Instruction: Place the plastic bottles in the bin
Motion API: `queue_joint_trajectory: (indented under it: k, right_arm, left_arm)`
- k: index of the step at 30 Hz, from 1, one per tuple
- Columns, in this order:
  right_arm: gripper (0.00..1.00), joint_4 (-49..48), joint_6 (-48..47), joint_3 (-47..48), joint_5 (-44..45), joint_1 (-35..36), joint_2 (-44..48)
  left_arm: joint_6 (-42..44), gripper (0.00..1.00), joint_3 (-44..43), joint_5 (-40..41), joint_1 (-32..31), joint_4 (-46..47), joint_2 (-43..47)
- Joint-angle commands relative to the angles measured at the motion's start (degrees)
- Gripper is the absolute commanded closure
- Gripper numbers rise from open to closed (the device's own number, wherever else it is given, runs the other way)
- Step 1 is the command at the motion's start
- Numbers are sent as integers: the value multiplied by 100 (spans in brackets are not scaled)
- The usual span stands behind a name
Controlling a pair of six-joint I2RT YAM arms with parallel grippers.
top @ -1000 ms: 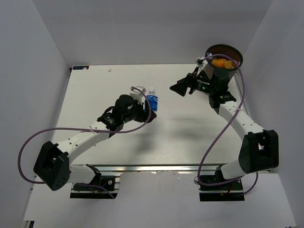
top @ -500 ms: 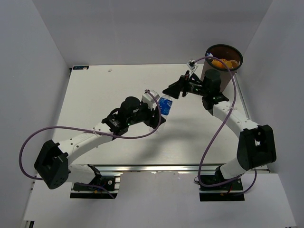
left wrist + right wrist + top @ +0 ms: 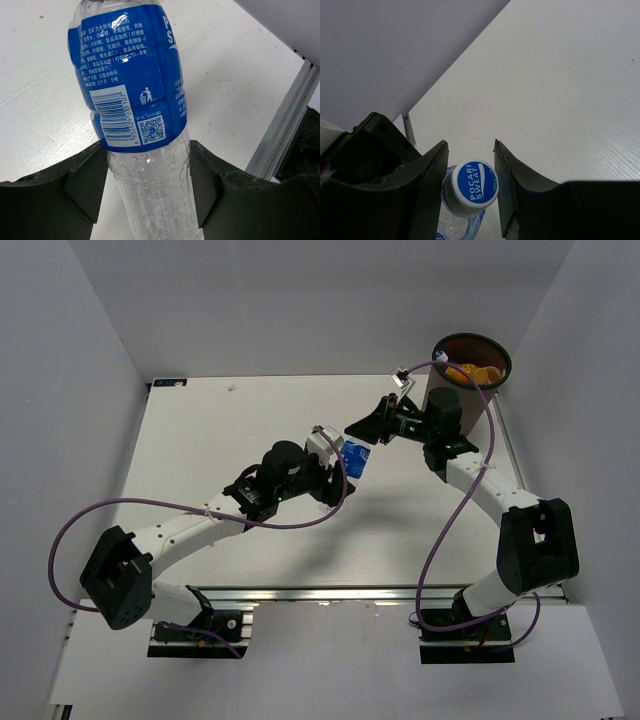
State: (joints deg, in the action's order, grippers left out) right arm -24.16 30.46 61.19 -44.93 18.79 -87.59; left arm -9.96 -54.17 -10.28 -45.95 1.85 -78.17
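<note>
the bottle with the blue label (image 3: 132, 75) is up in the air over the table (image 3: 220, 430), between the two grippers. the left gripper (image 3: 150, 185) is closed on its clear lower part. the bottle's long side points away from the left gripper and toward the right gripper (image 3: 470, 172), with the cap (image 3: 471, 181) at the far end. the right gripper comes at it from the cap end and sits tight on both sides of the cap, so it looks closed on the bottle too.

the bin (image 3: 470, 336) stands at the far right corner, near the right gripper and well apart from the left gripper. some orange bottles (image 3: 470, 372) lie inside it. the right gripper is the nearer one to the bin, so i think the left gripper should let go next, and then the right gripper can carry the bottle over the bin. if the left one lets go late, the two may pull on the bottle.
</note>
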Motion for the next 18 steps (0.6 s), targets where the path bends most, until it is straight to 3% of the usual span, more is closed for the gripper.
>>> queue_joint_trajectory:
  k: [1,4,6,7,8,9,10,14,18]
  right_arm:
    - [77,-141,-31,-63,230,11,181]
    - [91,-168,-40,-89,326,11,199]
    - [100,-185,-31,-98,388,11,225]
    - [100,-177,-31,-107,440,2,242]
    - [100,-168,-83,-107,484,2,260]
    - [100,-142,-136,-81,581,-6,295]
    - [100,-89,-215,-46,634,-24,321]
    - [100,262,-672,375,1422,-304,357]
    - [100,359,-533,1244,1776,-989,103]
  left_arm:
    - [-59,100,-252,211,-19,325,127]
    - [-129,100,-243,334,-28,351,188]
    - [-173,89,-234,387,-28,334,206]
    - [-182,63,-234,404,-28,325,206]
    - [-191,48,-234,413,-28,299,206]
    - [-191,21,-225,439,-28,290,206]
    - [-217,2,-225,500,-19,290,188]
    - [-349,2,-392,992,-28,18,127]
    - [-384,2,-419,1537,-19,43,162]
